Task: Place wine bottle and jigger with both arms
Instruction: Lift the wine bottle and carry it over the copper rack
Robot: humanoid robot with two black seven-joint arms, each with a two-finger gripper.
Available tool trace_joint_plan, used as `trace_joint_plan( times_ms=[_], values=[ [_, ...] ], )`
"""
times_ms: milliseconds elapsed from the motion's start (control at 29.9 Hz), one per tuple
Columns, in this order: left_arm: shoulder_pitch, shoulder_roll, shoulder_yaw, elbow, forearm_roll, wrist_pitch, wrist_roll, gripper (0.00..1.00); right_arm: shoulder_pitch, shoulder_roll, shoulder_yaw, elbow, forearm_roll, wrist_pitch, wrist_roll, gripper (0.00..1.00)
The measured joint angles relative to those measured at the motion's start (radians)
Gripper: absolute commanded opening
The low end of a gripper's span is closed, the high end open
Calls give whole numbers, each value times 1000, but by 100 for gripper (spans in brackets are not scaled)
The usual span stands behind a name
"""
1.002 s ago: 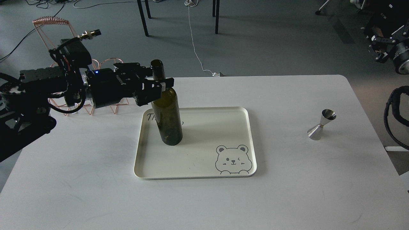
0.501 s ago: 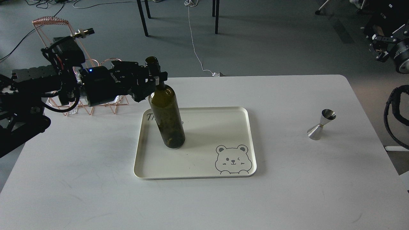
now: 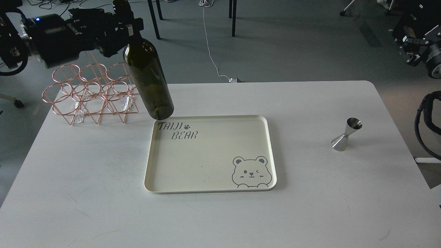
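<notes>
My left gripper (image 3: 124, 24) is shut on the neck of the dark green wine bottle (image 3: 148, 79) and holds it in the air, tilted, with its base above the far left corner of the cream tray (image 3: 210, 186). The bottle's mouth reaches the top edge of the view. The steel jigger (image 3: 346, 134) stands upright on the white table at the right, untouched. A cable loop (image 3: 425, 120) and joint parts (image 3: 418, 44) of my right arm show at the right edge; its gripper is in view at the top right corner.
A copper wire bottle rack (image 3: 91, 94) stands at the table's far left, just behind and left of the hanging bottle. The tray bears a bear drawing and "TAIJI BEAR" lettering. Chair legs and cables lie on the floor beyond the table.
My left gripper has lifted the bottle off the tray and carried it up and to the left. The tray's lettering and the rack now show. The jigger has not moved.
</notes>
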Motion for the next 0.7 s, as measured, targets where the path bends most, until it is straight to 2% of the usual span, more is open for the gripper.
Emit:
trace_joint_plan(
  times_ms=[367, 535, 702],
  values=[
    [-51, -29, 9, 264, 1, 0, -24, 20, 0, 1, 10, 2, 0, 1, 0, 97],
    [-51, -56, 13, 351, 15, 2, -54, 20, 0, -1, 11, 2, 0, 2, 0, 97],
    [-51, -81, 31, 423, 21, 6, -61, 20, 0, 0, 11, 2, 0, 2, 0, 97]
  ],
)
